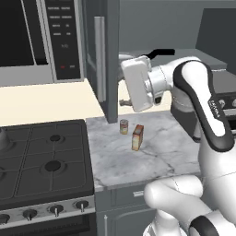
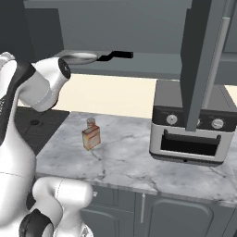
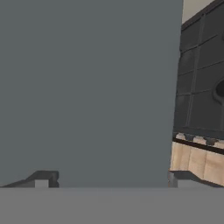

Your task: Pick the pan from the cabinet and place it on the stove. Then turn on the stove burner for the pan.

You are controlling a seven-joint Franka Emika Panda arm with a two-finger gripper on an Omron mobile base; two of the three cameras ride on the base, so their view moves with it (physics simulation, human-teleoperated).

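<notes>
On marble counter (image 1: 156,152), unreadable can (image 1: 123,126), carton (image 1: 137,137)

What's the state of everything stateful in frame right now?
cabinet: doors open.
pan: on the cabinet shelf, not held.
gripper: open, empty, facing a cabinet door.
stove: grey object on a back burner, no flame seen.
toaster oven: door shut.
microwave: door shut.
tin can: upright on counter.
small box: upright beside the can.

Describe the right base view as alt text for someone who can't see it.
A shiny steel frying pan with a black handle sits on the open grey wall cupboard's shelf, the white robot arm raised beside it. Below, a marble counter holds a small tin can, an orange carton and a dark toaster oven.
</notes>
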